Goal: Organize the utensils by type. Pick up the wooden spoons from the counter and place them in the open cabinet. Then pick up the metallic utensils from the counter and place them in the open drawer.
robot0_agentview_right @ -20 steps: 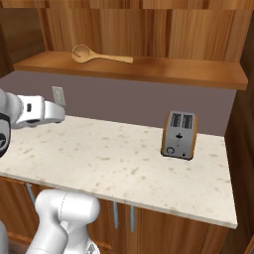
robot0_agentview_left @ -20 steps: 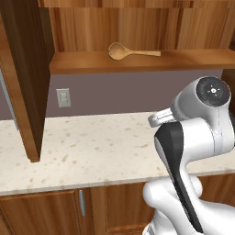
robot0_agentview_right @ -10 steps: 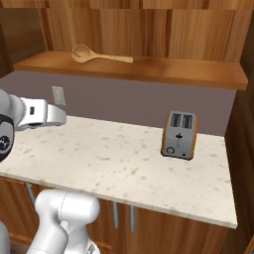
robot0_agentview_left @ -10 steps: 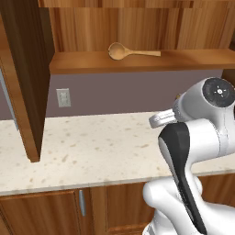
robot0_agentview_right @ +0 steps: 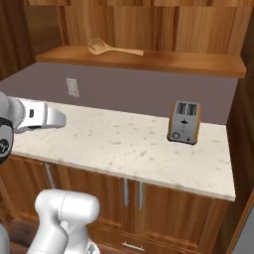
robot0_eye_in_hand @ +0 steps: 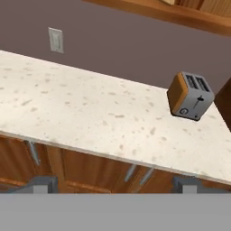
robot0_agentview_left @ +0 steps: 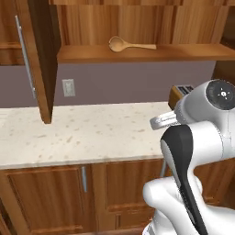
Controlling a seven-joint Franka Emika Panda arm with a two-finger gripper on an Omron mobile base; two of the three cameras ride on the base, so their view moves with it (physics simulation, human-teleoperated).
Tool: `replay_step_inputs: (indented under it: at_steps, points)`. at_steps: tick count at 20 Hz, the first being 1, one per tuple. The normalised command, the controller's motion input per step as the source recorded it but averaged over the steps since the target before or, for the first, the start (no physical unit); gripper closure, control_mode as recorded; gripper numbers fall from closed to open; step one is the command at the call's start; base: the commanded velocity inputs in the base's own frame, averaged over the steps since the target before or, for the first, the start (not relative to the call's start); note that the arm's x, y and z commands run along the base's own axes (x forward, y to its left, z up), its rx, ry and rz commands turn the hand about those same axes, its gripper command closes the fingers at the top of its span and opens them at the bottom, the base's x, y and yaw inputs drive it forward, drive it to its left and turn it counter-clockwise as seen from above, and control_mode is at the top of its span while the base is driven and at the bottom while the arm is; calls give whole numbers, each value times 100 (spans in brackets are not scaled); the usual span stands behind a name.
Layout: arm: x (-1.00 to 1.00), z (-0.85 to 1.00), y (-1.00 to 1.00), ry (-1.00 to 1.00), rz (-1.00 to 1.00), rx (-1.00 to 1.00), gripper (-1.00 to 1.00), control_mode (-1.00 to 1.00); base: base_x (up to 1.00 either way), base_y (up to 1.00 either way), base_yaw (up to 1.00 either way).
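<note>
A wooden spoon [robot0_agentview_left: 124, 45] lies flat on the shelf floor of the open cabinet [robot0_agentview_left: 183, 53], near the top middle of the left base view. In the right base view the same spoon [robot0_agentview_right: 106, 48] sits at the upper left of the frame, with its round bowl to the left and its long handle pointing right. Below the shelf is the desk [robot0_agentview_left: 92, 133], a pale speckled top that runs across the middle of the frame over brown wooden doors. A grey and orange toaster [robot0_agentview_right: 184, 122] stands on the desk at the right of the right base view, close to the back wall. A white wall socket [robot0_agentview_right: 73, 87] is on the grey wall above the desk, to the left. An open cabinet door [robot0_agentview_left: 43, 55] hangs down at the upper left of the left base view. In the hand view the gripper [robot0_eye_in_hand: 115, 186] is at the bottom of the frame, with its two tips spread wide apart and nothing between them. It looks out over the front edge of the desk, and the toaster [robot0_eye_in_hand: 189, 95] is at the right there. The spoon is high up on the shelf, well apart from the gripper, which seems to be lower down in front of the desk.
</note>
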Motion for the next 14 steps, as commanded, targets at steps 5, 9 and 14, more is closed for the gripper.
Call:
replay_step_inputs:
  at_steps: [5,9,14]
  points:
    - [0,0,0,0,0,0,-100,100,-76,15,30]
    - [0,0,0,0,0,0,-100,100,-78,25,54]
    - [0,0,0,0,0,0,-100,100,-63,27,84]
